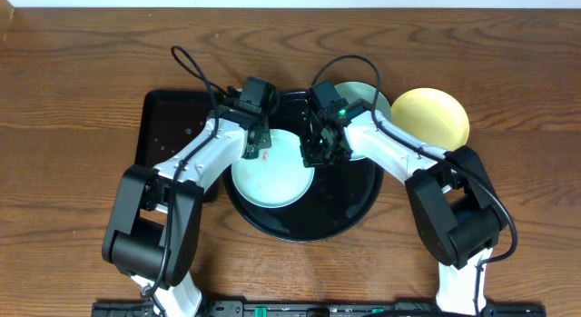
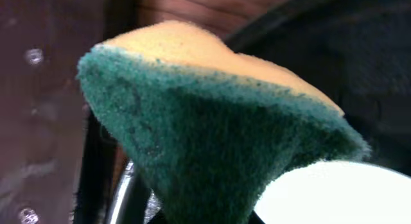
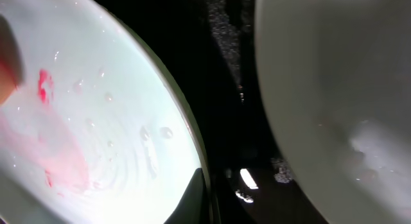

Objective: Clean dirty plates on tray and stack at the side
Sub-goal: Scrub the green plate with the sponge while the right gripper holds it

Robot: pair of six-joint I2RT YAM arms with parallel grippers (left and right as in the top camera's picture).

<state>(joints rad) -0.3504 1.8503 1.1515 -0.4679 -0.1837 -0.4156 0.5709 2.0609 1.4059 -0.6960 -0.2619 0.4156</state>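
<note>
**Just above centre: sponge at the smeared plate**

Seen from overhead, the round tray (image 1: 345, 203) sits mid-frame on the table (image 1: 73, 126). A mint plate (image 1: 272, 176) lies in its left half. A red smear (image 1: 264, 155) marks the plate's upper left.

The left gripper (image 1: 255, 143) hangs over that upper-left rim, its jaws clamped on a sponge (image 2: 212, 140). The sponge is green scourer below and yellow above, and it fills the left wrist view. Whether it touches the plate cannot be told.

The right gripper (image 1: 317, 153) is at the plate's right rim with its jaws closed. In the right wrist view two dark fingers lie on either side of the rim at the bottom edge.

A second mint plate (image 1: 368, 97) sits at the tray's upper right, partly under the right arm. A yellow plate (image 1: 434, 117) lies on the table just right of it. A rectangular tray (image 1: 168, 126) lies left of the round one.
</note>
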